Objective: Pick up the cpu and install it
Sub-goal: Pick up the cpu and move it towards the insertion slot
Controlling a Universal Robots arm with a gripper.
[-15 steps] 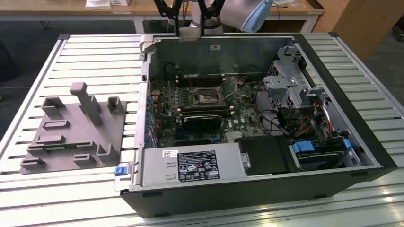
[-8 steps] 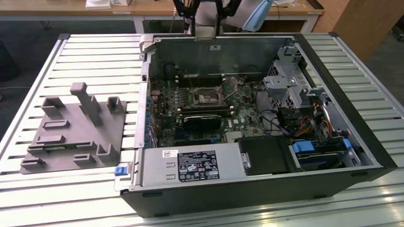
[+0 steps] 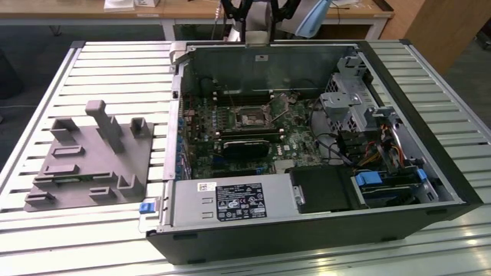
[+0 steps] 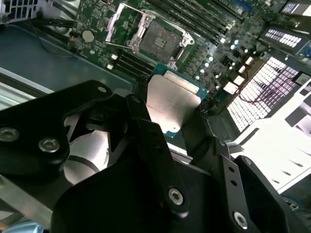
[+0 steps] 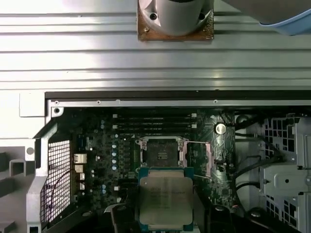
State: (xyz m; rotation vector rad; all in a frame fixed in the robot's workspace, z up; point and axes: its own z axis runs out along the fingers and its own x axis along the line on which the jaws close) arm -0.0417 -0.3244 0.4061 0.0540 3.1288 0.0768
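1. The grey tray (image 3: 84, 155) is set well apart from the fingers, outside the computer case (image 3: 307, 241).
2. The cpu (image 5: 165, 201) is clamped flat between the fingers (image 5: 122, 221) of the gripper (image 4: 170, 109), which are closed on opposite edges, presumably so its underside is spared.
3. The socket (image 5: 162, 150) is seen just beyond the fingertips, its frame swung open to receive the chip.

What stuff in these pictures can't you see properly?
- Underside of the cpu: it faces away from the camera in both wrist views.
- Side edges of the cpu: covered by the end effector gripping it, in the second wrist view.
- Pins in the socket: too small to tell.
- The robot arm: cut off by the exterior view's top edge.
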